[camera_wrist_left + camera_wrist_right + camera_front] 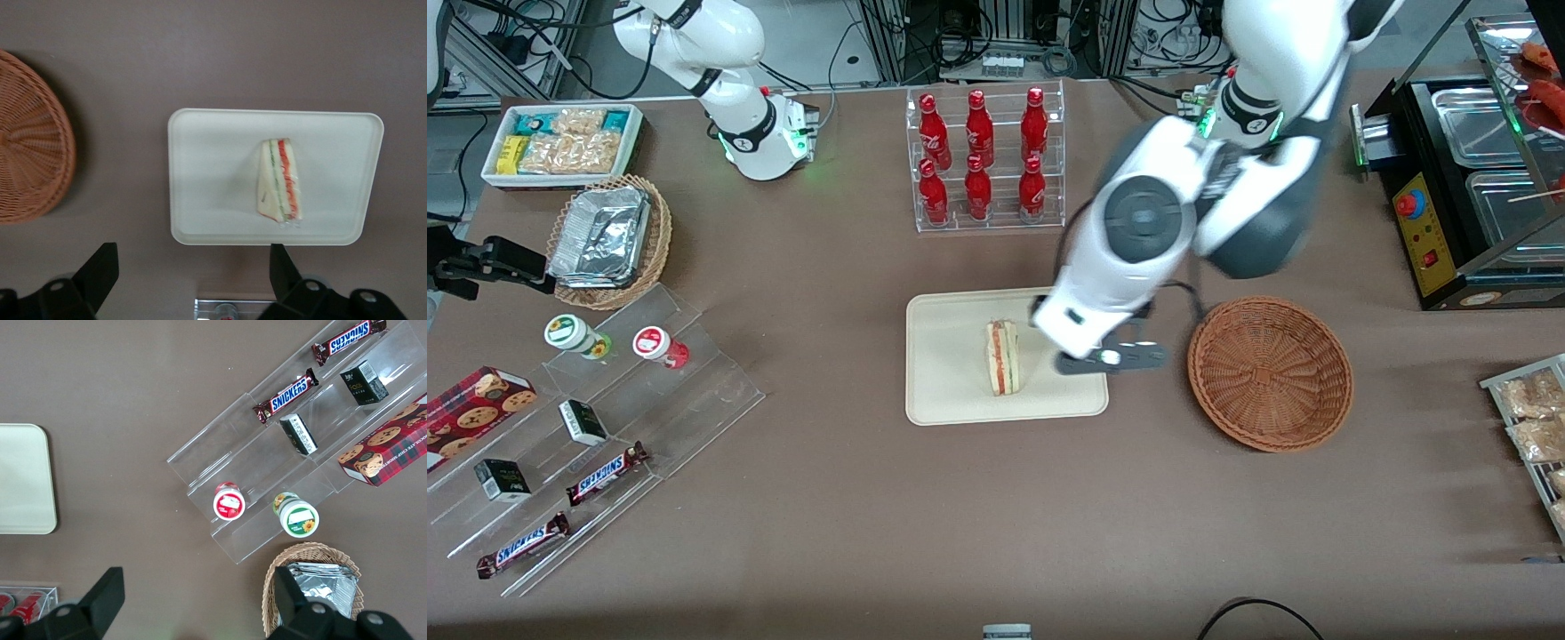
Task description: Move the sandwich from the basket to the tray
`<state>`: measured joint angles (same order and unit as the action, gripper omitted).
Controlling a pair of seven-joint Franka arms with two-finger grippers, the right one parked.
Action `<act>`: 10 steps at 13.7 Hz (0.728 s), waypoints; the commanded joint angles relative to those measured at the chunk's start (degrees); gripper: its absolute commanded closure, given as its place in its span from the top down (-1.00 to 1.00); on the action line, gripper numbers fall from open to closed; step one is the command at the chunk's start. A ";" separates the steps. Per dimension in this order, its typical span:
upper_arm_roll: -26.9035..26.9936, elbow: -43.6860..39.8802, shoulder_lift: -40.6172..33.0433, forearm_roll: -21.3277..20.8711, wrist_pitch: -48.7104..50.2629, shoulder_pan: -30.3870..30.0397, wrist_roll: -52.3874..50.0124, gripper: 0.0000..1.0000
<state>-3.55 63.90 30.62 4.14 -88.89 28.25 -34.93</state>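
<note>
We are seeing the sandwich (1002,357) lying on the tray (951,391), well inside its rim | gripper (193,270) is hovering above the tray's edge toward the basket (1270,373), fingers (100,270) spread wide, gripping nothing | basket is sitting just beside the tray, bare brown table (996,516) lying nearer the front camera
</note>
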 commanded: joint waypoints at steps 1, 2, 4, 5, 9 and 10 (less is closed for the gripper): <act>-0.14 1.58 -2.84 1.22 3.71 -4.33 8.70 1.00; -0.14 2.19 -3.63 1.22 4.68 -6.18 12.30 1.00; -0.06 6.82 -7.57 1.14 4.43 -9.34 18.72 1.00; -0.06 9.29 -9.59 0.87 4.08 -10.92 21.80 1.00; 0.03 15.10 -15.22 -0.97 4.25 -14.63 26.14 1.00; 0.12 16.94 -16.80 -2.19 4.25 -14.72 26.92 1.00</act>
<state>-3.17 74.77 18.93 3.70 -84.43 14.03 -9.50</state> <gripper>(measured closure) 0.000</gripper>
